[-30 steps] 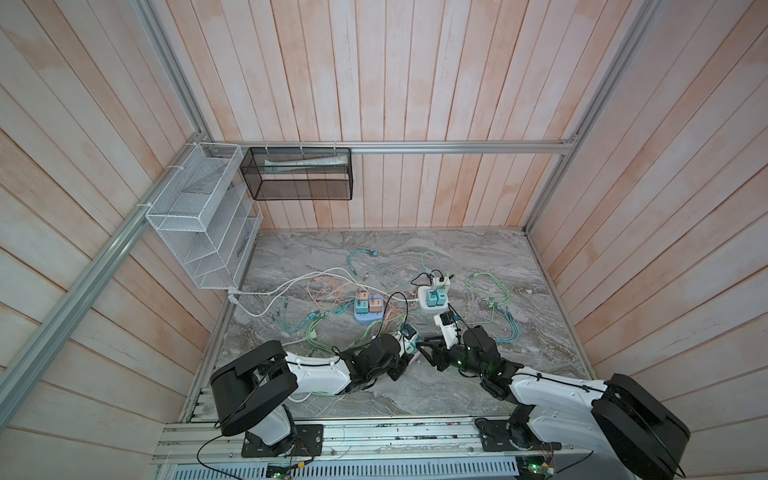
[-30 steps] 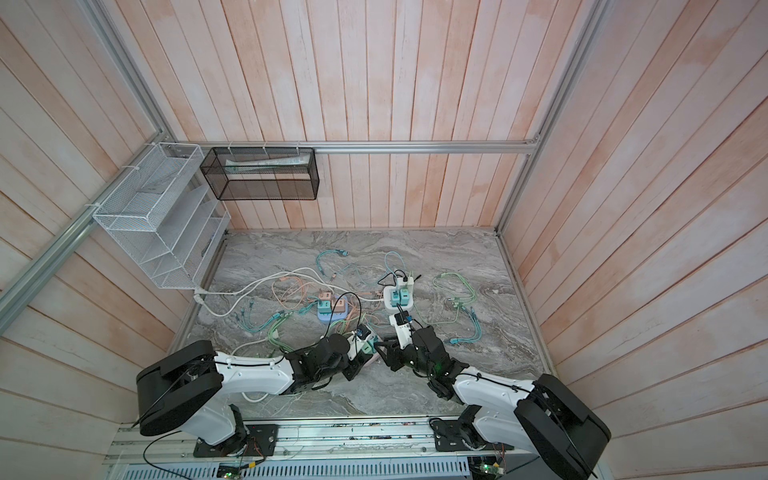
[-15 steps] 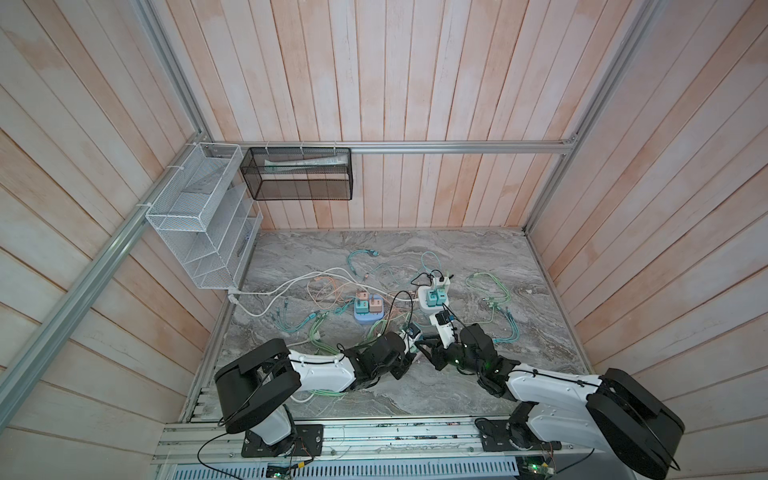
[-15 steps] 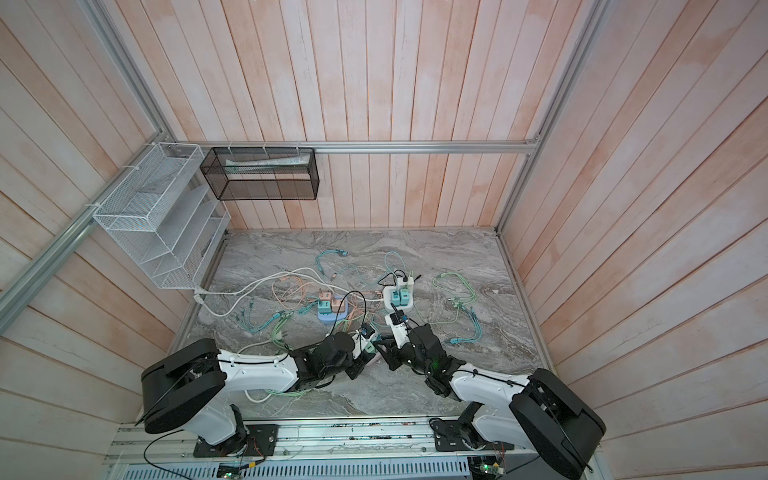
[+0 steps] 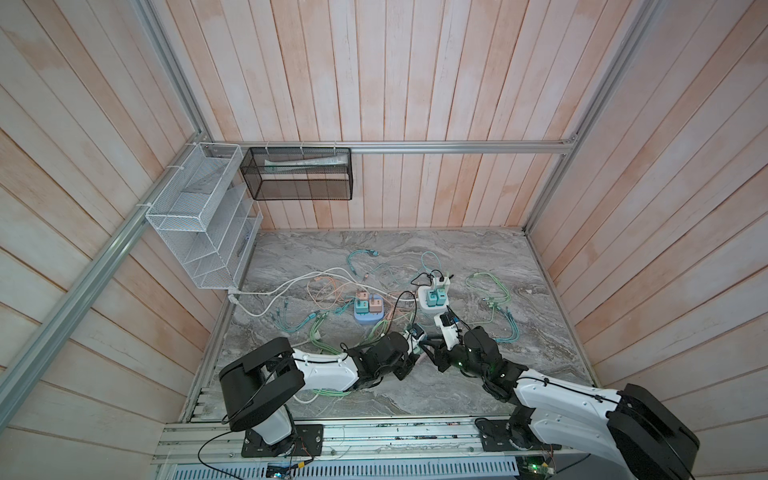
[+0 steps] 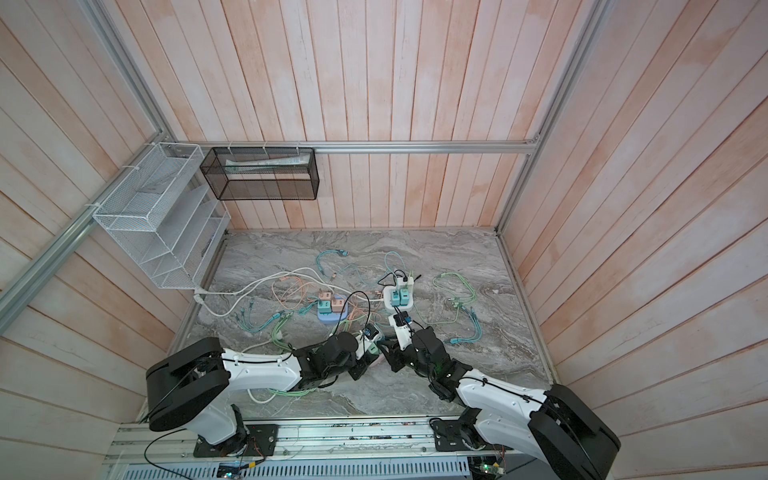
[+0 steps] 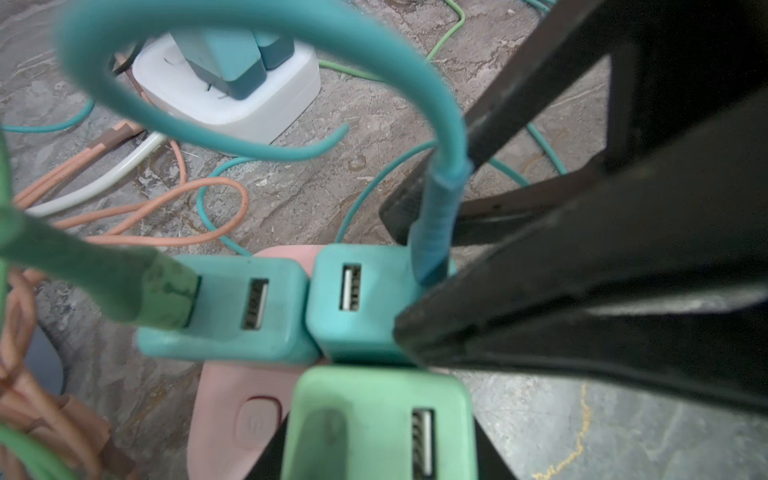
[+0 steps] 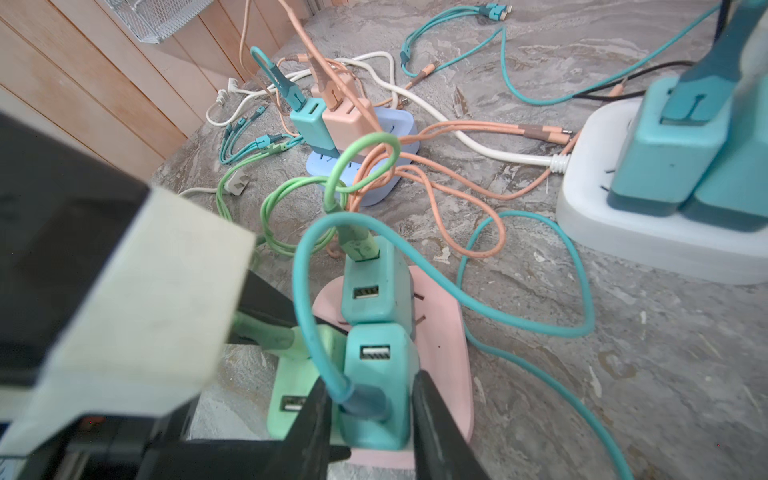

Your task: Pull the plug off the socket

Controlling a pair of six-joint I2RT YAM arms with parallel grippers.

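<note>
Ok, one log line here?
left gripper shut on mint plug | right gripper shut on teal plug | teal plug in pink socket

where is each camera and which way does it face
Both top views: high over the bases, looking down on the table; left arm, right arm show.
Left wrist: on the left arm, facing the mint plug in the left gripper; right gripper shows.
Right wrist: on the right arm, facing the teal plug between its gripper fingers.
Shared: both wrist views show the pink socket strip and white socket strip.
</note>
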